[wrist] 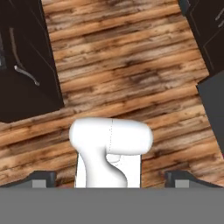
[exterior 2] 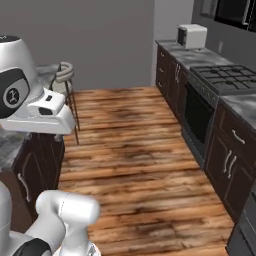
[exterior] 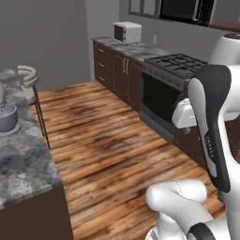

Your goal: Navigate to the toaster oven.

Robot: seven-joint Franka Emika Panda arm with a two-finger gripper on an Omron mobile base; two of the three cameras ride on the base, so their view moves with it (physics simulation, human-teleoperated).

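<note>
Gripper (wrist: 112, 178) spread wide; boxy white toaster oven (exterior: 127, 32) distant.

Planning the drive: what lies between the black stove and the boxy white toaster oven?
A stretch of grey stone countertop over dark cabinets separates stove from toaster oven, seen in the left base view.

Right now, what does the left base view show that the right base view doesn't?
Left base view alone: a grey bowl on the granite island counter. Right base view alone: the drawer and door handles of the dark cabinet right of the stove. Both: the toaster oven on the far counter, the stove, the black microwave above it, the stool and the wood floor.
</note>
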